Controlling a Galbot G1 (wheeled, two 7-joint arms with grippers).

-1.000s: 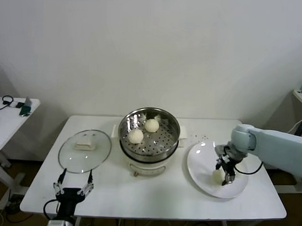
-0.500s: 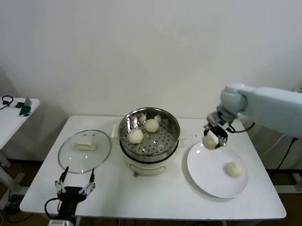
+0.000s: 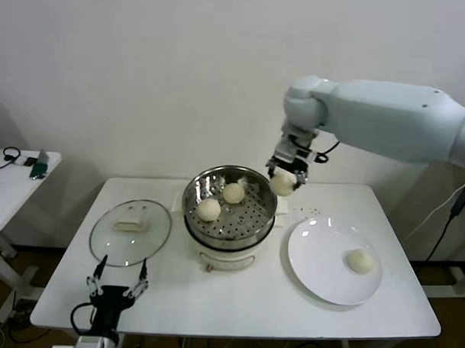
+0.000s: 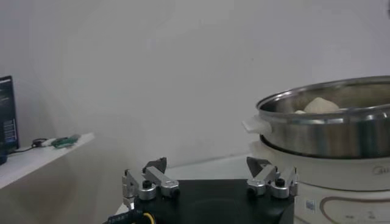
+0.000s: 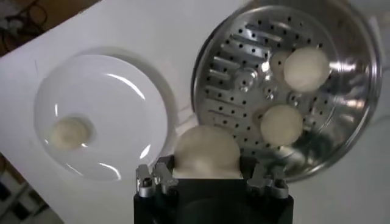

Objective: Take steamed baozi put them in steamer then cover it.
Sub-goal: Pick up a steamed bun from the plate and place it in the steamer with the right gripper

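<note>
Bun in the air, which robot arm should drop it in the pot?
The right arm. Its gripper is shut on the bun, held right by the steamer rim, probably a short move from the tray. The left gripper waits open at the table's front edge, near the glass lid.

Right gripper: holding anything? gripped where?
Yes. The right gripper is shut on a steamed baozi, pinched across its sides, above the steamer rim. The left gripper holds nothing, open near the table's front edge.
</note>
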